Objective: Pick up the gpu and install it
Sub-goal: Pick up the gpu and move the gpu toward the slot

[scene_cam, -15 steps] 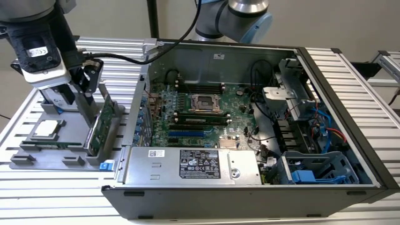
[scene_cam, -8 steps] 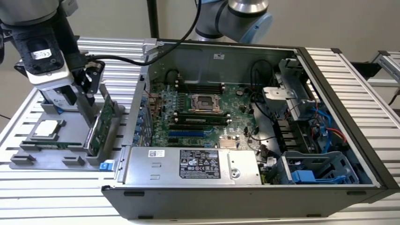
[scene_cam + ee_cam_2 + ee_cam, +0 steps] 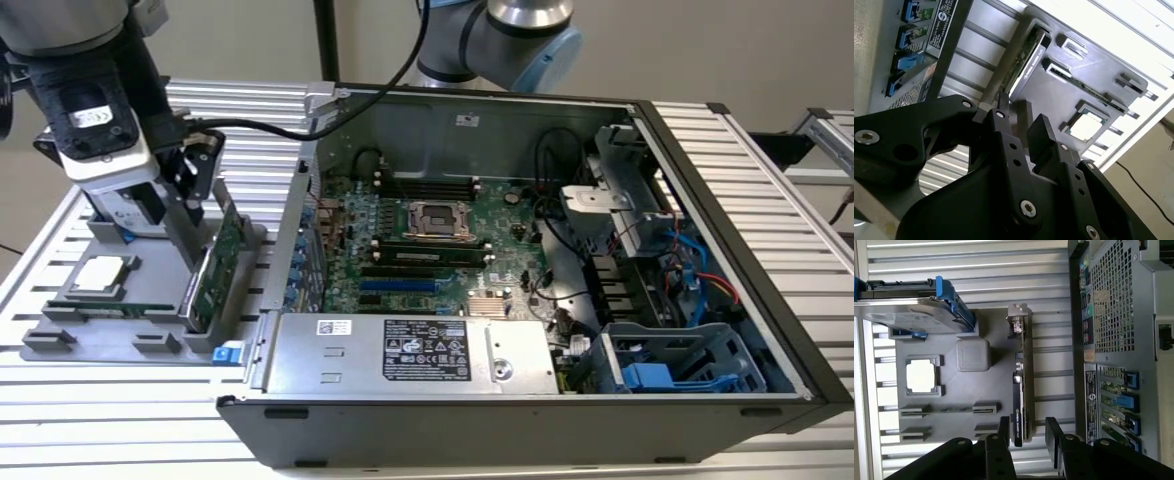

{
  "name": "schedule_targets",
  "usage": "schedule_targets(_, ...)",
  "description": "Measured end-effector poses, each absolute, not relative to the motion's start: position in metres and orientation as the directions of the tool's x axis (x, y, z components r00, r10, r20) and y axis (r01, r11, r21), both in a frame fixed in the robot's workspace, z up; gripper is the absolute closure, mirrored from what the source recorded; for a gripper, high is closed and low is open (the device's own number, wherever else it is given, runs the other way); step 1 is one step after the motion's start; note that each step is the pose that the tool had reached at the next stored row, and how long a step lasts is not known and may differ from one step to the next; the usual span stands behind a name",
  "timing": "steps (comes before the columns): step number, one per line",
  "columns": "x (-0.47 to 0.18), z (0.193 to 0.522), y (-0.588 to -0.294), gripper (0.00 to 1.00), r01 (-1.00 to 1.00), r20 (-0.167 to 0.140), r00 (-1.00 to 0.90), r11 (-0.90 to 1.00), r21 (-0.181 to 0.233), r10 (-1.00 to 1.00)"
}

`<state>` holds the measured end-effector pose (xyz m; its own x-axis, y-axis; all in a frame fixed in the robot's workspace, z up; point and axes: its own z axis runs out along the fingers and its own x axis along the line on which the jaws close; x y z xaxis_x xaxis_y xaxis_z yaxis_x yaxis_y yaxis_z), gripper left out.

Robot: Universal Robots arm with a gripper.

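Pick-up stage, I'd say. The gpu (image 3: 1021,385) stood on edge in its slot of the grey tray (image 3: 984,385) on the surface (image 3: 120,400), just beside the open case (image 3: 534,420). The tool (image 3: 1028,432) hung over one end of it, fingers spread wide either side of the board, gripping nothing. My guess: a clean grab needed them square on that thin card.

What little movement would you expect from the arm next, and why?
Probably closing. The open gripper has its fingers on either side of the thin green circuit-board card with black cooler, which stands on edge in the grey tray and is not yet pinched.
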<state>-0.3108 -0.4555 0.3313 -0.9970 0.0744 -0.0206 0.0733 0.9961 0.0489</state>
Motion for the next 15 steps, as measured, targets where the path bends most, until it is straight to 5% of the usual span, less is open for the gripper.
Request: schedule_targets(15,-0.312,0.317,-0.452,0.0,0.071,-0.023,-0.997,0.996,0.049,0.072)
